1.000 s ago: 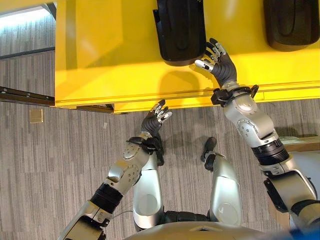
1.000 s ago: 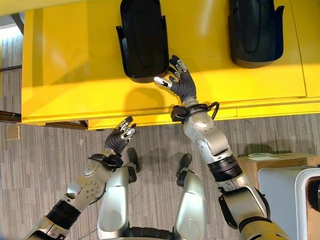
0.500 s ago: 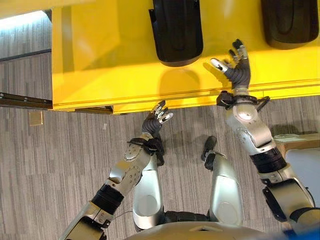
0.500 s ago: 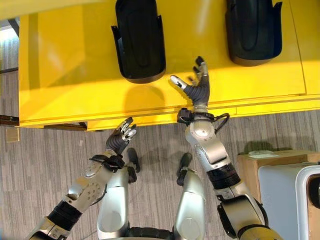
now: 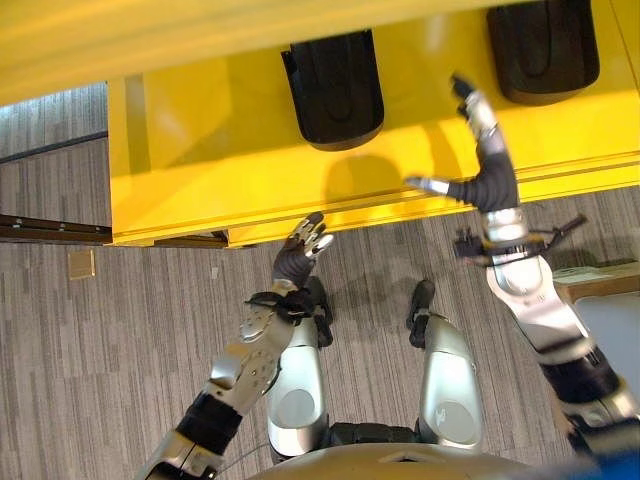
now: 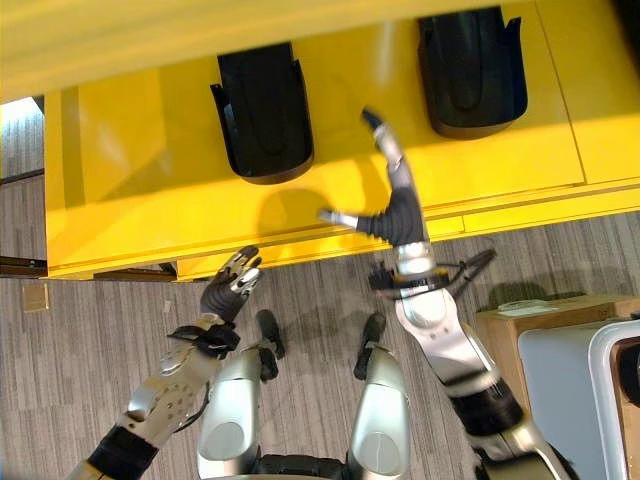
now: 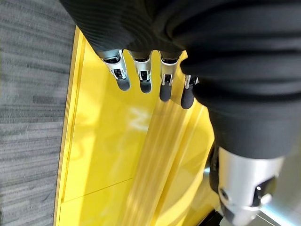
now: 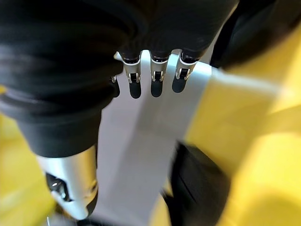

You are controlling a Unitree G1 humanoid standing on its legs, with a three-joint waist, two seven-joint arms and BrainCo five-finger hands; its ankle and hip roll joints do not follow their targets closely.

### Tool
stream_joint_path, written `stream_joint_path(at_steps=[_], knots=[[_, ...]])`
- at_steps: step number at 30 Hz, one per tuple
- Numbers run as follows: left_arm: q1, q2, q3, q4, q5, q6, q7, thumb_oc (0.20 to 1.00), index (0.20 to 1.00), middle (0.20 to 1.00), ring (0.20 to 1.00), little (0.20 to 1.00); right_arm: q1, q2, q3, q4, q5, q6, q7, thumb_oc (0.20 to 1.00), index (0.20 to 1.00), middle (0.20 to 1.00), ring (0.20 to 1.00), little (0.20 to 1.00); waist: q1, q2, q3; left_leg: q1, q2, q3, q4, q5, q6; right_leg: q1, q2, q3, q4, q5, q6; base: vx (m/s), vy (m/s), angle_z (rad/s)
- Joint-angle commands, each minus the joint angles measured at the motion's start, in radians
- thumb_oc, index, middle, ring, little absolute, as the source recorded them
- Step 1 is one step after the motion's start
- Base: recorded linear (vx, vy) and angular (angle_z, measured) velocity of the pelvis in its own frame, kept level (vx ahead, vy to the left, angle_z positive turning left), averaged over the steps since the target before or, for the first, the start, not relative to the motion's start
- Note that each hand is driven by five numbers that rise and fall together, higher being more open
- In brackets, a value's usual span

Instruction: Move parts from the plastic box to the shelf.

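Lifting away from the near black part [image 5: 333,88], the right hand [image 5: 482,170] is now rising at about 2 o'clock in the head views, its fingers stretched straight toward 12 o'clock and its thumb sticking out toward 9 o'clock, holding nothing. A second ago that hand was resting against the near edge of this part on the yellow shelf [image 5: 190,150]; now the two are clearly apart, and the part is lying flat on the shelf surface by itself. A second black part [image 5: 543,50] is lying further along the shelf, toward 1 o'clock. The left hand [image 5: 300,252] is hanging at about 7 o'clock of the near part, just off the shelf's front edge over the grey floor [image 5: 100,350], relaxed and empty, much where it was before; its wrist view is showing loose fingertips [image 7: 143,84] over the yellow surface. Judging from this, the placement looks finished and the right arm is pulling back. The plastic box cannot be made out with any certainty, so the robot is probably going to turn toward it for the next part.
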Motion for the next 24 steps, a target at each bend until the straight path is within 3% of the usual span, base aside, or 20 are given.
stream_joint_path(at_steps=[1, 4, 6, 8, 9, 13, 18, 24], knots=[[0.0, 0.057, 0.037, -0.119, -0.006, -0.006, -0.088, 1.0, 1.0, 1.0, 1.0, 1.0, -0.043, -0.027, -0.035, -0.097, 0.023, -0.137, 0.251, 1.0, 1.0, 1.0, 1.0, 1.0, -0.003, -0.025, -0.027, 0.085, -0.017, 0.009, 0.04, -0.106, 0.017, 0.096, -0.039, -0.048, 0.072, -0.087, 0.099, 0.03, -0.132, 0.05], [0.012, 0.098, 0.057, -0.132, -0.015, 0.038, -0.146, 1.0, 1.0, 1.0, 1.0, 1.0, -0.064, -0.106, -0.003, -0.127, 0.069, -0.111, 0.396, 1.0, 1.0, 1.0, 1.0, 1.0, 0.014, -0.043, -0.027, 0.119, -0.007, 0.008, 0.036, -0.105, 0.013, 0.153, -0.033, -0.065, 0.027, -0.07, 0.105, 0.03, -0.126, 0.05], [0.015, 0.117, 0.057, -0.144, -0.009, 0.061, -0.154, 1.0, 1.0, 1.0, 1.0, 1.0, -0.105, -0.144, 0.02, -0.13, 0.132, -0.093, 0.433, 1.0, 1.0, 1.0, 1.0, 1.0, 0.027, -0.053, -0.027, 0.142, -0.007, 0.006, 0.024, -0.103, 0.011, 0.188, -0.025, -0.073, -0.004, -0.061, 0.107, 0.04, -0.108, 0.12], [0.016, 0.125, 0.047, -0.146, 0.002, 0.069, -0.151, 1.0, 1.0, 1.0, 1.0, 1.0, -0.142, -0.154, 0.047, -0.131, 0.169, -0.075, 0.479, 1.0, 1.0, 1.0, 1.0, 1.0, 0.037, -0.064, -0.027, 0.158, -0.004, 0.005, 0.012, -0.1, 0.009, 0.211, -0.019, -0.079, -0.024, -0.055, 0.106, 0.04, -0.107, 0.06], [0.013, 0.133, 0.034, -0.138, 0.02, 0.067, -0.149, 1.0, 1.0, 1.0, 1.0, 1.0, -0.175, -0.158, 0.082, -0.138, 0.18, -0.058, 0.55, 1.0, 1.0, 1.0, 1.0, 1.0, 0.049, -0.074, -0.027, 0.165, -0.001, 0.004, 0.002, -0.094, 0.005, 0.227, -0.014, -0.087, -0.041, -0.048, 0.107, 0.03, -0.105, 0.07], [0.013, 0.142, 0.026, -0.131, 0.033, 0.063, -0.151, 1.0, 1.0, 1.0, 1.0, 1.0, -0.207, -0.167, 0.124, -0.135, 0.121, -0.016, 0.562, 1.0, 1.0, 1.0, 1.0, 1.0, 0.066, -0.082, -0.027, 0.165, 0.002, 0.001, -0.002, -0.089, 0.001, 0.239, -0.012, -0.099, -0.054, -0.044, 0.106, 0.02, -0.059, 0.09], [0.004, 0.154, 0.012, -0.098, 0.042, 0.06, -0.158, 1.0, 1.0, 1.0, 1.0, 1.0, -0.287, -0.183, 0.205, -0.079, 0.002, -0.009, 0.605, 1.0, 1.0, 1.0, 1.0, 1.0, 0.094, -0.093, -0.027, 0.146, 0.01, -0.01, 0.014, -0.089, -0.002, 0.234, -0.008, -0.114, -0.039, -0.048, 0.098, 0.0, -0.049, 0.06], [0.01, 0.165, 0.007, -0.066, 0.053, 0.066, -0.158, 1.0, 1.0, 1.0, 1.0, 1.0, -0.382, -0.197, 0.272, -0.016, 0.044, 0.047, 0.665, 1.0, 1.0, 1.0, 1.0, 1.0, 0.119, -0.088, -0.027, 0.135, 0.016, -0.018, 0.013, -0.074, -0.011, 0.234, -0.01, -0.131, -0.027, -0.055, 0.091, 0.01, -0.013, 0.04]])
